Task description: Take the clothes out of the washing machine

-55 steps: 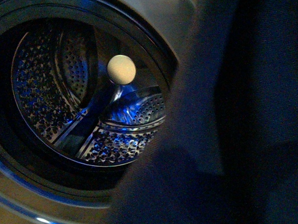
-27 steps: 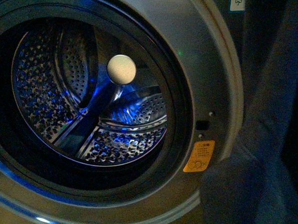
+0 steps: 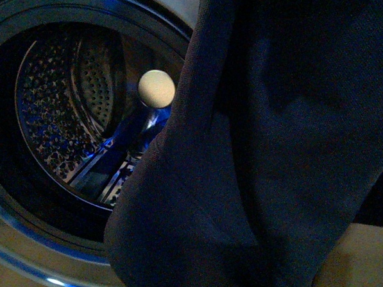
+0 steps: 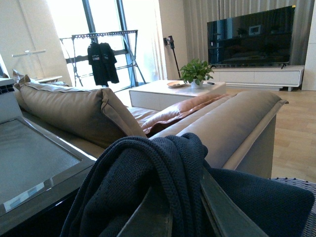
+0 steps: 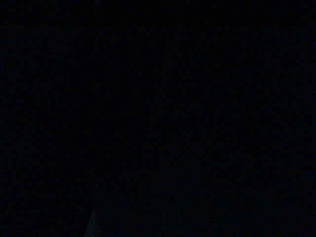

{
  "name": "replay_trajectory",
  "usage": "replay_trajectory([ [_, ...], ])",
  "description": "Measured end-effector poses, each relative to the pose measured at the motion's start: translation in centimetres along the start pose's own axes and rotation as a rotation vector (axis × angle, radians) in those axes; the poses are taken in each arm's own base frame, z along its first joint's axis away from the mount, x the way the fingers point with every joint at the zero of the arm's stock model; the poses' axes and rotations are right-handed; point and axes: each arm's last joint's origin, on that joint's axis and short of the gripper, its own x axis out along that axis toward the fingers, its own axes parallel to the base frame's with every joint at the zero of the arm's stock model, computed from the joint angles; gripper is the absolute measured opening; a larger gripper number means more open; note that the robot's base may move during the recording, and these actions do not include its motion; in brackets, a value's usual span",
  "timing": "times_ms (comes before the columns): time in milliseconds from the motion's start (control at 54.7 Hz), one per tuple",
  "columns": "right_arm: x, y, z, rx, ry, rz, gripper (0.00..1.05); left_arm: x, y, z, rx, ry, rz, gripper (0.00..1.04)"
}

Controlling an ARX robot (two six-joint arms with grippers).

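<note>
Where the front view is half blocked, the clothes (image 3: 275, 145) are the cause: a dark navy garment hangs close to the lens, outside the drum, covering the right side of the washing machine (image 3: 30, 255) and part of its round mouth. Left of the hanging edge the perforated steel drum (image 3: 55, 112) shows, lit blue, with a cream ball (image 3: 156, 89) near the back wall. No arm shows in this view. The left wrist view supplies what the front lacks: the left tool (image 4: 190, 173) carries the same knit fabric, heaped over it. Its grey fingers (image 4: 222, 210) narrow toward each other and close on a bunched fold, with the tips buried in the cloth. The fabric trails down both sides of the tool, and a sliver of woven basket rim (image 4: 301, 181) shows beside its lower edge. Only this view shows the room: a beige sofa (image 4: 74, 108), a white coffee table (image 4: 163, 94) with a potted plant (image 4: 196, 73), a television (image 4: 249, 34), and a drying rack (image 4: 103, 54) by the window. The right wrist view is dark; the right tool's opening cannot be told.
</note>
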Motion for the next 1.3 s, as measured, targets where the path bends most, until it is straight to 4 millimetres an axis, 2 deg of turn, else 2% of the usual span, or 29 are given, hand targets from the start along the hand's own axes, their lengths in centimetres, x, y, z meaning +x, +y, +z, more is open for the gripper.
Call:
replay_trajectory([
  [18, 0.2, -0.2, 0.0, -0.004, -0.007, -0.021, 0.97, 0.0, 0.0, 0.0, 0.0, 0.0, 0.0, 0.07],
  [91, 0.6, -0.8, -0.1, -0.009, -0.014, -0.092, 0.85, 0.0, 0.0, 0.0, 0.0, 0.0, 0.0, 0.07],
  [238, 1.0, -2.2, 0.6, -0.024, -0.042, -0.187, 0.54, 0.0, 0.0, 0.0, 0.0, 0.0, 0.0, 0.07],
  [293, 0.9, -2.6, 0.9, -0.029, -0.057, -0.205, 0.46, 0.0, 0.0, 0.0, -0.002, 0.0, 0.0, 0.08],
  [585, 0.2, -5.8, 4.0, -0.051, -0.162, -0.314, 0.06, -0.1, 0.0, 0.2, 0.0, -0.006, -0.001, 0.5],
  [713, -0.6, -7.4, 6.6, -0.072, -0.221, -0.347, 0.05, -0.1, 0.0, 0.3, 0.0, -0.009, -0.001, 0.75],
  [878, -2.1, -9.0, 9.9, -0.121, -0.269, -0.371, 0.05, -0.1, 0.0, 0.3, 0.001, -0.009, -0.002, 0.99],
  [1299, -7.3, -14.0, 18.5, -0.231, -0.287, -0.473, 0.05, -0.1, 0.0, 0.4, 0.0, -0.012, -0.001, 0.98],
])
